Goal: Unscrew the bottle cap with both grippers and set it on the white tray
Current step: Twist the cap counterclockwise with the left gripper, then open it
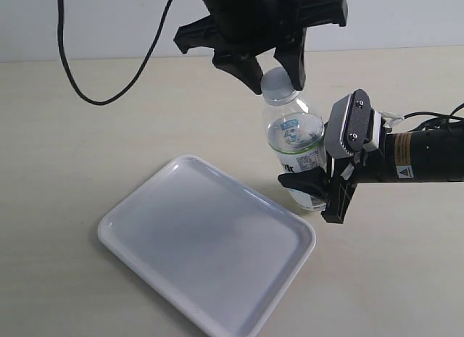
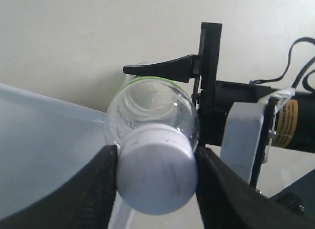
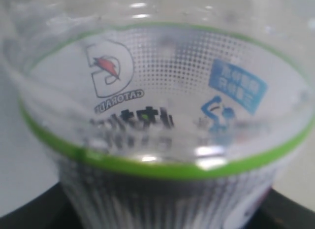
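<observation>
The clear bottle (image 1: 296, 152) stands upright just past the white tray's far right corner, its green-edged label filling the right wrist view (image 3: 162, 140). My right gripper (image 1: 319, 185), the one with the grey plate, is shut on the bottle's lower body from the right. From above, my left gripper (image 1: 277, 80) comes down on the bottle top. Its two black fingers (image 2: 93, 189) press on both sides of the white ribbed bottle cap (image 2: 156, 172), which still sits on the bottle's neck (image 1: 279, 83).
The white tray (image 1: 210, 250) lies flat on the beige table at the front left of the bottle. A black cable (image 1: 109, 90) loops over the table at the back left. Another cable (image 1: 435, 118) trails behind the right arm.
</observation>
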`<action>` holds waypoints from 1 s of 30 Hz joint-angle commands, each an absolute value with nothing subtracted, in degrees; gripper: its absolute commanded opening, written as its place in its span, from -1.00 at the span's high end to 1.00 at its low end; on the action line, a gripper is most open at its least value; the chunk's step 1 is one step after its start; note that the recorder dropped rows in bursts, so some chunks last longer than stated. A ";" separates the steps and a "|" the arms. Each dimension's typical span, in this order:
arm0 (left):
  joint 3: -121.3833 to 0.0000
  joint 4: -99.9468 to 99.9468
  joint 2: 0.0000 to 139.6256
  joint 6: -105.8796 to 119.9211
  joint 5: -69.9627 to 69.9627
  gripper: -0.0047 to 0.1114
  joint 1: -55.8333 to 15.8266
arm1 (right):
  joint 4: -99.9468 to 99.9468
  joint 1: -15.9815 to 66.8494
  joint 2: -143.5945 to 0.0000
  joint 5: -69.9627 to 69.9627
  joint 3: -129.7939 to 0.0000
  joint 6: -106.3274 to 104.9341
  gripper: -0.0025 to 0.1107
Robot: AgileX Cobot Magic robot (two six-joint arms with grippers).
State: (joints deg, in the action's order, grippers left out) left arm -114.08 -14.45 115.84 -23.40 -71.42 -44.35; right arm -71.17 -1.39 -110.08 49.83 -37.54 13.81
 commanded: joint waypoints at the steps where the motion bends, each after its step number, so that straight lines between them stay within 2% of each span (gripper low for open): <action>1: -113.89 -14.23 115.76 -34.06 -69.96 0.92 -44.52 | -72.50 -1.29 -109.83 49.36 -37.72 11.61 0.96; 10: -113.89 -14.23 115.76 -45.46 -69.96 0.92 -44.52 | -72.50 -1.29 -109.83 49.61 -37.72 11.75 0.96; 16: -113.89 -14.29 115.76 -45.07 -69.96 0.92 -44.52 | -72.50 -1.29 -109.83 49.60 -37.72 11.86 0.96; 19: -113.89 -14.44 115.76 -45.07 -69.96 0.85 -44.40 | -72.50 -1.29 -109.83 49.60 -37.72 12.11 0.96; 23: -113.89 -14.58 115.76 -45.02 -69.96 0.43 -44.40 | -72.50 -1.29 -109.83 49.74 -37.72 12.11 0.96; 28: -113.89 -14.58 115.76 -40.80 -69.96 -0.43 -44.40 | -72.50 -1.29 -109.83 49.74 -37.72 12.23 0.96; 30: -113.89 -14.46 115.76 -37.44 -69.96 -0.60 -44.40 | -72.50 -1.29 -109.83 49.74 -37.72 12.23 0.96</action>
State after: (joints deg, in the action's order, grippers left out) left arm -114.08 -14.40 115.84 -41.15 -70.70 -44.35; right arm -71.56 -1.39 -110.08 49.94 -37.54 12.66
